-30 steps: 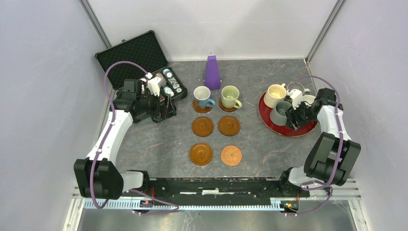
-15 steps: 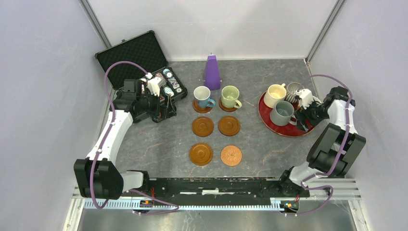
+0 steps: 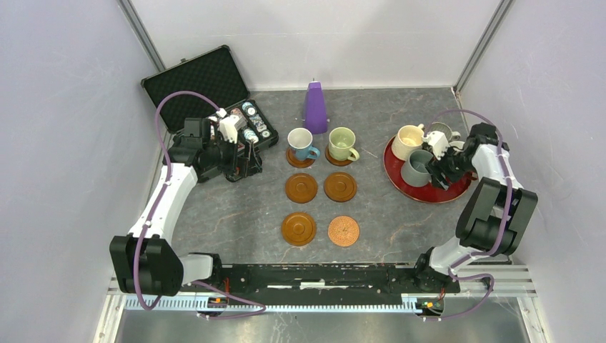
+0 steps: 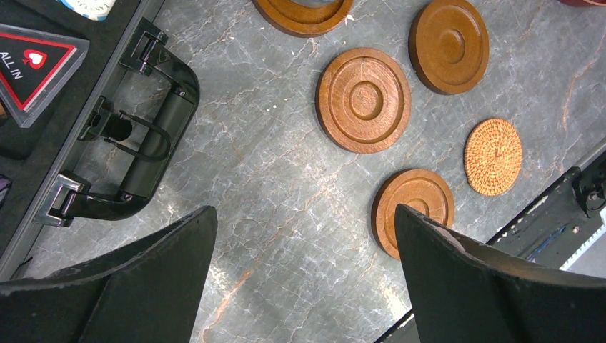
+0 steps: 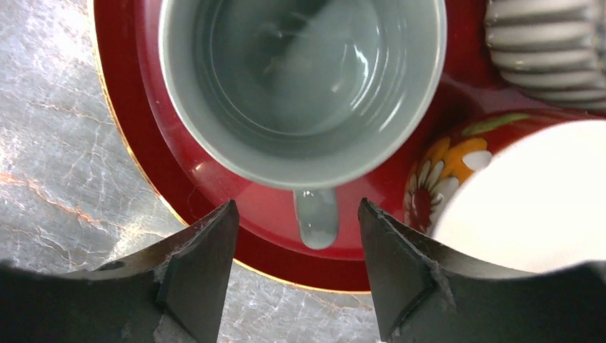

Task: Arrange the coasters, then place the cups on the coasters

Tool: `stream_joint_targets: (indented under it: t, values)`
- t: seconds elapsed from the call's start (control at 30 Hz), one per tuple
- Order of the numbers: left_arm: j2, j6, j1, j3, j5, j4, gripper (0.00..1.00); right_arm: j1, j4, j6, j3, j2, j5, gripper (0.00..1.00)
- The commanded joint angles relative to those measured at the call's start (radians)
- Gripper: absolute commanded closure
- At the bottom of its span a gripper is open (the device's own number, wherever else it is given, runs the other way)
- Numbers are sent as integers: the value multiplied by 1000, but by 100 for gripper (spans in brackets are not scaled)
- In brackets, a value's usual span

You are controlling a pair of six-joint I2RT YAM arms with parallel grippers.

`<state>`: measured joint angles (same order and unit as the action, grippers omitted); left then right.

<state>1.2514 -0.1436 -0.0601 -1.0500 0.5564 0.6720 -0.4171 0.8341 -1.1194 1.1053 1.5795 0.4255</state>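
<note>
Sitting on two of six arranged coasters (image 3: 301,187) were the blue mug (image 3: 301,141) and pale green mug (image 3: 341,142); four coasters lay bare. The other four cups stood on the red tray (image 5: 143,150), where the right gripper (image 5: 296,214) had its fingers apart astride the handle of the grey-teal mug (image 5: 300,86). The left gripper (image 4: 306,214) hung wide open, empty.

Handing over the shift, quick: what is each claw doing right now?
Left claw: open, holding nothing.
Right claw: open, one finger on each side of the handle of the grey-teal mug, not clamped on it.
</note>
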Motion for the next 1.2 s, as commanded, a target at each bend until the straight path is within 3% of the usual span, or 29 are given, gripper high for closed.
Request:
stream_joint_targets:
  t: [0.0,0.23,0.37,0.7,1.03,1.17]
  values:
    - [8,-37,6,-42,23,-2,0,23,13,7,19,14,46,32]
    - [21,-37,6,-44,29,-5,0,32,1,19,-10,31,49,35]
    - [25,-36,6,-44,26,-8,0,32,-48,34,-41,56,33,44]
    - [42,-33,6,-51,36,-6,0,37,-136,79,-83,79,7,55]
    - [41,-34,6,-47,47,-3,0,32,-78,132,-88,-10,23,100]
    - [40,-32,6,-47,47,0,0,32,-36,144,-84,-72,64,100]
